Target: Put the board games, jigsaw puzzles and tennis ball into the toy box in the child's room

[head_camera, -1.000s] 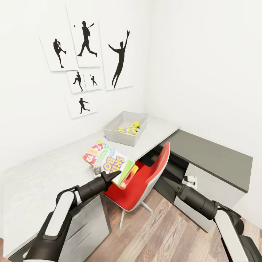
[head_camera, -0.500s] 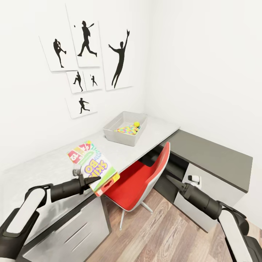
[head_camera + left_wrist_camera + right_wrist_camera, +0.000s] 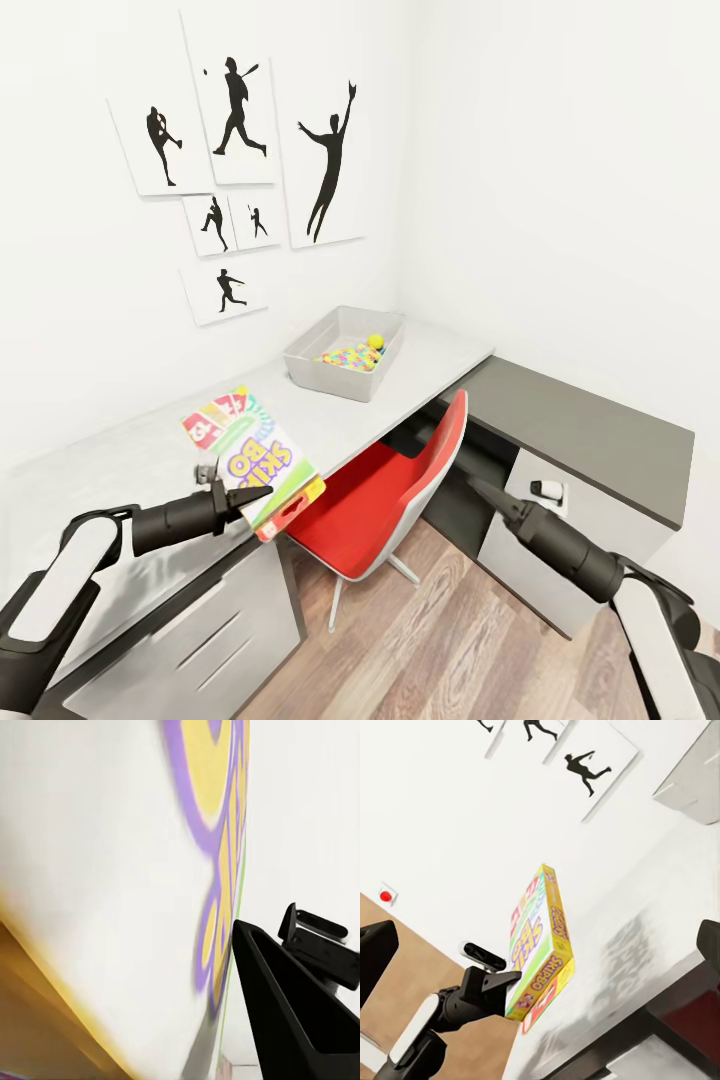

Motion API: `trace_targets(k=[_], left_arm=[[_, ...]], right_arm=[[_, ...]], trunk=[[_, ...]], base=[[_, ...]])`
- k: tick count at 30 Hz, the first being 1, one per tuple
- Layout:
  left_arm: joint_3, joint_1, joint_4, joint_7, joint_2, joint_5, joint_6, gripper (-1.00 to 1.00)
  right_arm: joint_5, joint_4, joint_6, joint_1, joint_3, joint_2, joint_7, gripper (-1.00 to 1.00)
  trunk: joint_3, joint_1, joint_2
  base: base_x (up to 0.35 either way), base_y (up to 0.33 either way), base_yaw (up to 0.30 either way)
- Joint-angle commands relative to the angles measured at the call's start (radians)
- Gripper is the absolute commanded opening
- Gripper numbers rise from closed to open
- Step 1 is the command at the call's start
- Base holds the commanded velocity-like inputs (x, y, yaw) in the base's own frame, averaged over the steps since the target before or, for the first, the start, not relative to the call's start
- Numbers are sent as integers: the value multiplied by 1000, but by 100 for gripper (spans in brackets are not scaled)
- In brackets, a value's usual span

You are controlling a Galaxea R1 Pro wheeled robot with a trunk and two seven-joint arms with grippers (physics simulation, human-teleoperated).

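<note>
My left gripper (image 3: pixel 240 492) is shut on the lower edge of the white-green-red Skip-Bo board game (image 3: pixel 248 452). It holds the carton tilted above the front of the pale table (image 3: pixel 130 470). The right wrist view shows the same carton (image 3: pixel 540 945) off the table, casting a shadow, with the left gripper (image 3: pixel 501 979) on it. In the left wrist view the carton's printed face (image 3: pixel 112 870) lies against a black finger (image 3: pixel 300 1020). The grey toy box (image 3: pixel 322 375) stands farther back on the table, holding jigsaw puzzles (image 3: pixel 350 356) and the tennis ball (image 3: pixel 375 341). My right gripper (image 3: pixel 478 488) hangs open beside the chair, holding nothing.
A red-and-white swivel chair (image 3: pixel 395 490) is tucked at the table's edge between my arms. The lower dark grey shelf section (image 3: pixel 590 430) runs to the right. Drawers (image 3: pixel 210 630) sit under the table at the left. Baseball silhouette prints (image 3: pixel 235 150) hang on the wall.
My left arm has drawn the lifted Skip-Bo carton left and slightly nearer. My right gripper has drifted slightly right.
</note>
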Motion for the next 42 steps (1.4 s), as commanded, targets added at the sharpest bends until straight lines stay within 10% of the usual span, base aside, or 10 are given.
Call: trace_targets(k=[1, 12, 23, 42], left_arm=[[-2, -1, -1, -11, 12, -8, 1, -100], [-8, 0, -2, -176, 70, -10, 1, -100], [-11, 0, -2, -187, 94, -9, 1, -100], [-25, -1, -2, -187, 96, -8, 1, -100]], right_arm=[[-4, 0, 5, -1, -4, 0, 1, 100], [-8, 0, 2, 3, -9, 3, 4, 100], [-11, 1, 2, 4, -11, 2, 4, 100], [-11, 1, -4, 4, -25, 1, -1, 100]], trunk=[[-1, 0, -1], [-1, 0, -1], [-1, 0, -1], [70, -73, 132]], base=[[0, 0, 0], [0, 0, 0], [0, 0, 0], [0, 0, -13]])
